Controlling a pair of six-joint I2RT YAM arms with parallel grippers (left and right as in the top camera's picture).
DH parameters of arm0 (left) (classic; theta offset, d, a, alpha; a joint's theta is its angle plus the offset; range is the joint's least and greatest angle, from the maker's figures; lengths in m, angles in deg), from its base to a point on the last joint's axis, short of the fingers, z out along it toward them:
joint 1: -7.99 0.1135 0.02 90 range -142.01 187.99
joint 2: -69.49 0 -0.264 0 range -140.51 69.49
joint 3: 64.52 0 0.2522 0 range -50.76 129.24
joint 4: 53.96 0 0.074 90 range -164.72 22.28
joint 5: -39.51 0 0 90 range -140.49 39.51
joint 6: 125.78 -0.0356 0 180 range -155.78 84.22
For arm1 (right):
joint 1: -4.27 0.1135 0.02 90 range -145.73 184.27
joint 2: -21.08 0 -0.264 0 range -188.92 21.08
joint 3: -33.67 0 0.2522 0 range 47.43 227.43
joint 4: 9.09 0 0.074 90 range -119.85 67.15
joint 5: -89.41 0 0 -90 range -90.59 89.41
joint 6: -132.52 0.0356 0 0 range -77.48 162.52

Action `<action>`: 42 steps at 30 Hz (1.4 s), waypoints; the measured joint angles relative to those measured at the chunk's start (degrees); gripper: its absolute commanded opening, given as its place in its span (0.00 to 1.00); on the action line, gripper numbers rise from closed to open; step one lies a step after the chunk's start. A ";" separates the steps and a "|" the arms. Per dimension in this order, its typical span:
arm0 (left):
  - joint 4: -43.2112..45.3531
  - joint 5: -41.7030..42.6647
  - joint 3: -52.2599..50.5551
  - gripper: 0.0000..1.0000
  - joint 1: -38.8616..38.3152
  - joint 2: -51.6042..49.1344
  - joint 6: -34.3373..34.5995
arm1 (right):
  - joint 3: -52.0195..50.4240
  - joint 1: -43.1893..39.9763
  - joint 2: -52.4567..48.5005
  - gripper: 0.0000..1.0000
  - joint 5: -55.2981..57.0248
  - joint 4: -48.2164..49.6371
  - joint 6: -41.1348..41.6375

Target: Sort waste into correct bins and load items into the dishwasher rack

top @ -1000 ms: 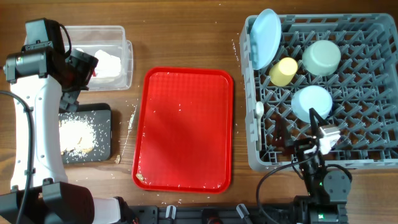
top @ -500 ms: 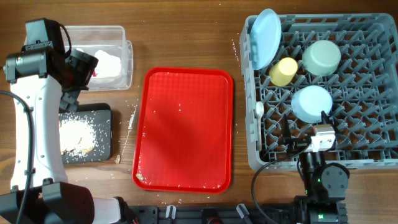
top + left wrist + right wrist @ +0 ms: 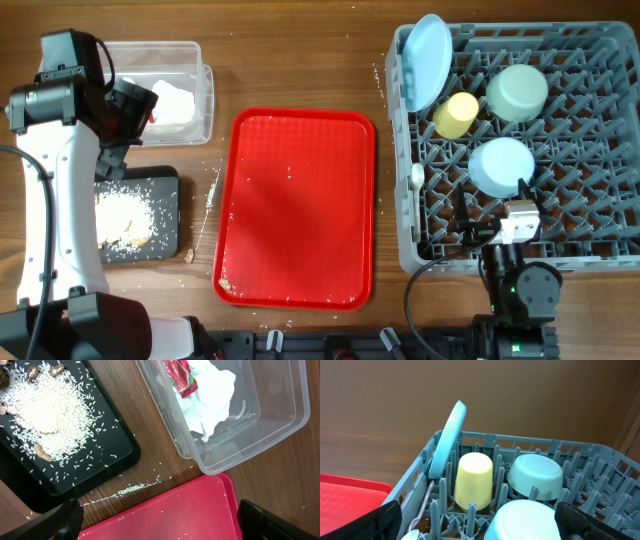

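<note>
The grey dishwasher rack [image 3: 408, 255] holds a light blue plate [image 3: 427, 62] on edge, a yellow cup [image 3: 456, 115], a pale green bowl [image 3: 517, 92], a light blue bowl [image 3: 501, 166] and a white spoon [image 3: 417, 176]. My right gripper [image 3: 480, 522] is open and empty at the rack's front edge, in front of the blue bowl [image 3: 520, 520]. My left gripper [image 3: 160, 522] is open and empty above the gap between the clear tub and the black tray. The clear tub [image 3: 280, 425] holds white napkins [image 3: 210, 395] and the red wrapper [image 3: 180, 375]. The black tray [image 3: 115, 450] holds rice scraps [image 3: 50, 410]. No fork shows.
The red serving tray [image 3: 297, 205] lies in the middle with a few rice grains on it. Loose grains lie on the wood [image 3: 132, 490] between the black tray and the red tray. The left arm [image 3: 60, 170] spans the table's left side.
My right gripper has turned and shifted a little to the right. The left arm has not moved.
</note>
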 measured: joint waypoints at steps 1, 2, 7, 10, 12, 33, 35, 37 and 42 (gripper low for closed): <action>0.02 0.00 0.00 1.00 0.00 0.00 0.00 | 0.00 0.00 0.00 1.00 0.00 0.00 0.00; 0.00 0.02 0.00 1.00 0.00 0.00 0.00 | 0.00 0.00 0.00 1.00 0.02 0.00 0.00; 0.00 0.00 0.00 1.00 0.00 0.00 0.02 | 0.00 0.00 0.00 1.00 0.00 0.00 0.00; -0.02 0.00 0.00 1.00 0.00 0.00 0.00 | 0.00 0.00 0.00 1.00 0.00 0.00 0.00; -0.46 -0.13 0.00 1.00 0.00 0.00 -0.02 | 0.00 0.00 0.00 1.00 0.02 0.00 0.00; 21.81 3.28 -22.69 1.00 -10.23 8.70 -21.86 | 0.00 0.00 0.00 1.00 0.02 0.00 -0.02; 28.17 5.25 -27.41 1.00 -10.21 9.81 -23.02 | 0.00 0.00 0.00 1.00 0.04 0.00 -0.02; 34.03 7.30 -32.04 1.00 -10.23 11.21 -23.76 | 0.00 0.00 0.02 1.00 0.17 0.02 -0.17; 41.66 9.84 -41.27 1.00 -10.23 15.45 -24.59 | 0.00 0.00 0.02 1.00 0.20 0.00 -0.20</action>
